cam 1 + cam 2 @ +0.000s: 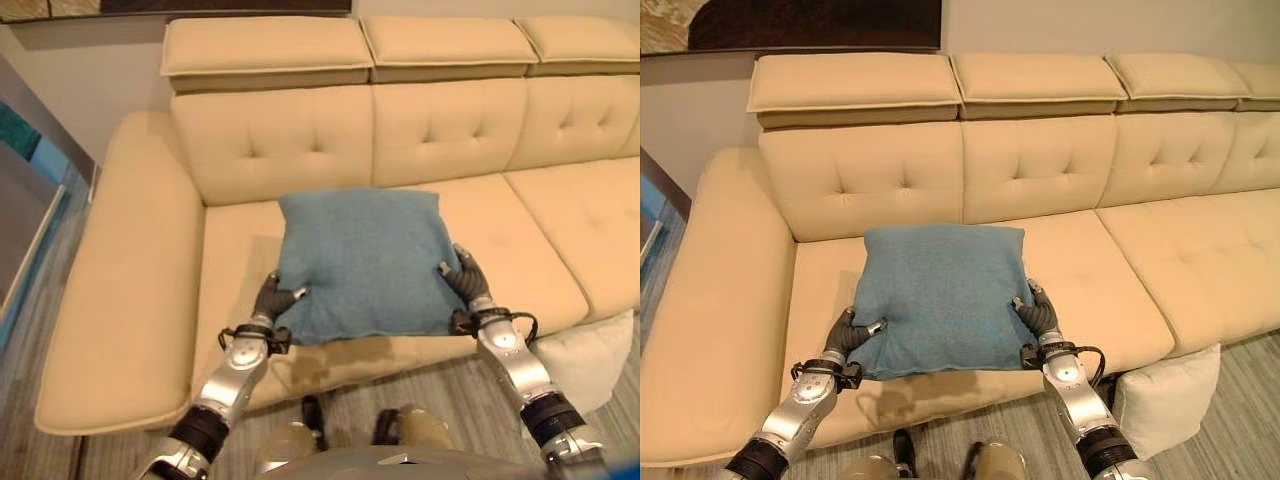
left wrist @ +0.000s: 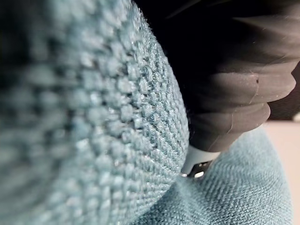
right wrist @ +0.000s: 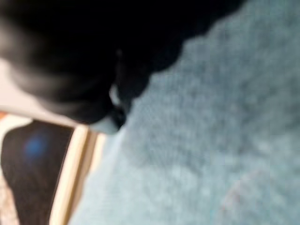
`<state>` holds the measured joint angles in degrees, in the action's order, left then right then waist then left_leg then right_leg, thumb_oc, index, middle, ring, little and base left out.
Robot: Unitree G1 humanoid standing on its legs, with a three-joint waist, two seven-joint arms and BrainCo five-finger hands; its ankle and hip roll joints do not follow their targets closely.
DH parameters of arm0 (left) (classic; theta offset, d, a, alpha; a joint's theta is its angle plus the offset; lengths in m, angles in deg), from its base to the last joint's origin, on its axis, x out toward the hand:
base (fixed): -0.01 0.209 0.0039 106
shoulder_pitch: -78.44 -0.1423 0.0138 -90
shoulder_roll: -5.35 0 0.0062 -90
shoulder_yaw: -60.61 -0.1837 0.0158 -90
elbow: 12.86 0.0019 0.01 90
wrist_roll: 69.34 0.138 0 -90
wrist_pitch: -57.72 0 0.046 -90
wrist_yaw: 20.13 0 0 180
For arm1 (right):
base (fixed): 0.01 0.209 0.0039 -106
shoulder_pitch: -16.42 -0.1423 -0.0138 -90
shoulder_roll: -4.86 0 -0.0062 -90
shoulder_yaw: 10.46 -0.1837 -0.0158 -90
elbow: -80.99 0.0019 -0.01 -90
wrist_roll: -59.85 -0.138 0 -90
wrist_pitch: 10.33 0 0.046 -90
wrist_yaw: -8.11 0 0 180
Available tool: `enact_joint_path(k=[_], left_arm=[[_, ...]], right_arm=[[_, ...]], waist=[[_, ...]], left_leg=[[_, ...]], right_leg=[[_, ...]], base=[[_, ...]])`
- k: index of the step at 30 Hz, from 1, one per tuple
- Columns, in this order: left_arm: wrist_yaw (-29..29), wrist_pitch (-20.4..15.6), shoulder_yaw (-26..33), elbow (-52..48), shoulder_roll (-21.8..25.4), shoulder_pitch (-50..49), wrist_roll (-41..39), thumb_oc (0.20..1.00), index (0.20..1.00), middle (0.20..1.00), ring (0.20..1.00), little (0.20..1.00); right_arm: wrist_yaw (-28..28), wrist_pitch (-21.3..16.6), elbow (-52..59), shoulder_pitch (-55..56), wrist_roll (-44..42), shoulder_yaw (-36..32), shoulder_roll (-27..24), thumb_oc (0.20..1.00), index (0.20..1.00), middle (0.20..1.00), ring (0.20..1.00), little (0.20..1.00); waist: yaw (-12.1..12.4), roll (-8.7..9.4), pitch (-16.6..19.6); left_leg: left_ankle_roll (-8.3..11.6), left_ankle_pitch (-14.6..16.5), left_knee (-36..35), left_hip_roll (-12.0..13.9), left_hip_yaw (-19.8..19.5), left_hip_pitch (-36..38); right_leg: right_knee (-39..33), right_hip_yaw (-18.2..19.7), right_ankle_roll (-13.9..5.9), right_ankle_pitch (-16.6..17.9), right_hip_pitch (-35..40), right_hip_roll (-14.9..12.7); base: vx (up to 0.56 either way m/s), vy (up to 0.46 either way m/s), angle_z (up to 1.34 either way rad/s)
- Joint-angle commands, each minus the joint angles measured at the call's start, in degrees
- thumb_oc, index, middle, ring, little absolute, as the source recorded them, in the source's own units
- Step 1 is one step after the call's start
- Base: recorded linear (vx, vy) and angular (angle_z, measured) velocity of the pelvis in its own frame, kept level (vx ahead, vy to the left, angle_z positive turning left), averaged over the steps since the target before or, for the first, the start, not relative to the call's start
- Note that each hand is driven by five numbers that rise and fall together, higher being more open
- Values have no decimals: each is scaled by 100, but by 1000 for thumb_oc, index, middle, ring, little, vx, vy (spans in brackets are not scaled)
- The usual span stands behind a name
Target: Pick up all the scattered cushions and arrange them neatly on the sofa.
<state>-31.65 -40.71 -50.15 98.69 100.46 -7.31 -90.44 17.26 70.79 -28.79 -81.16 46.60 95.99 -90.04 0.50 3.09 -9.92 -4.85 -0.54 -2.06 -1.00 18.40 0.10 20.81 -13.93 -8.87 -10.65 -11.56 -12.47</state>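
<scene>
A blue woven cushion (image 1: 365, 262) is held between my two hands over the front of the sofa's left seat (image 1: 235, 240), tilted up toward the backrest. My left hand (image 1: 272, 298) grips its lower left corner, thumb on top. On the cushion's right edge my right hand (image 1: 467, 275) is curled round the fabric. Both wrist views show the blue fabric (image 2: 93, 117) (image 3: 211, 140) pressed close against each hand's dark cover (image 2: 234, 93). A white cushion (image 1: 1165, 395) lies on the floor against the sofa front, right of my right arm.
The beige tufted sofa (image 1: 1040, 160) runs across the view, with a broad padded armrest (image 1: 130, 290) at its left end and flat headrests (image 1: 855, 80) on top. Grey wood floor (image 1: 1240, 410) lies in front.
</scene>
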Motion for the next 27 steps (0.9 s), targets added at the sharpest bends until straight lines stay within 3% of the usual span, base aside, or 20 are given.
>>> enact_joint_path(k=[1,5,7,9,10,12,14,15,21,27], left_arm=[[207,-565,-134,-739,-295,379,241,200,200,200,200,200],[229,-577,-124,-658,-377,345,296,200,200,200,200,200],[293,-598,-172,-639,-411,332,245,200,200,200,200,200],[345,-587,-231,-638,-430,351,182,200,200,200,200,200],[385,-595,-251,-655,-424,433,131,200,200,200,200,200],[362,-611,-249,-695,-432,467,111,200,200,200,200,200],[290,-605,-220,-752,-427,512,65,200,200,200,200,200],[232,-605,-202,-812,-426,609,102,200,200,200,200,200],[59,-677,-143,-931,-376,830,181,200,200,200,200,200],[-203,-765,-127,-928,-169,1424,524,200,200,200,200,200]], right_arm=[[-208,-584,585,-665,135,259,384,200,200,200,200,200],[-232,-563,659,-600,240,260,327,200,200,200,200,200],[-265,-580,679,-491,203,184,243,200,200,200,200,200],[-238,-598,763,-372,147,119,183,200,200,200,200,200],[-224,-640,833,-335,64,64,117,200,200,200,200,200],[-200,-644,855,-354,66,67,76,200,200,200,200,200],[-169,-635,889,-360,72,82,79,200,200,200,200,200],[-127,-619,869,-407,108,62,69,200,200,200,200,200],[-58,-629,927,-495,197,9,105,200,200,200,200,200],[87,-645,762,-1097,337,119,250,200,200,200,200,200]], waist=[[-15,258,301],[-90,303,312],[-142,324,374],[-214,366,394],[-241,422,334],[-229,427,289],[-237,413,271],[-239,374,305],[-250,341,292],[-168,367,95]], left_leg=[[605,198,209,218,-242,187],[630,355,302,179,-329,365],[796,392,491,262,-477,335],[965,243,720,455,-449,163],[1140,-4,1435,710,-489,-203],[1161,-14,1623,750,-568,-327],[1148,36,1345,840,-595,-375],[1154,-223,657,1011,-544,-461],[1031,-135,429,776,-637,-400],[855,59,531,562,-336,-572]], right_leg=[[-1696,2,-225,1717,387,17],[-1704,133,-283,1845,453,-10],[-1807,128,-190,1708,656,156],[-1943,8,-89,1601,824,263],[-2088,-222,42,1566,994,313],[-2133,-275,80,1531,1055,349],[-2146,-344,68,1444,1076,388],[-2163,-342,-2,1416,1076,395],[-1964,-147,-78,1422,936,276],[-1730,110,-180,1541,544,15]], base=[[211,-57,24],[170,-95,27],[198,-223,25],[86,-285,40],[40,-273,91],[8,-156,98],[30,-36,29],[57,48,14],[94,107,3],[-1,143,-36]])
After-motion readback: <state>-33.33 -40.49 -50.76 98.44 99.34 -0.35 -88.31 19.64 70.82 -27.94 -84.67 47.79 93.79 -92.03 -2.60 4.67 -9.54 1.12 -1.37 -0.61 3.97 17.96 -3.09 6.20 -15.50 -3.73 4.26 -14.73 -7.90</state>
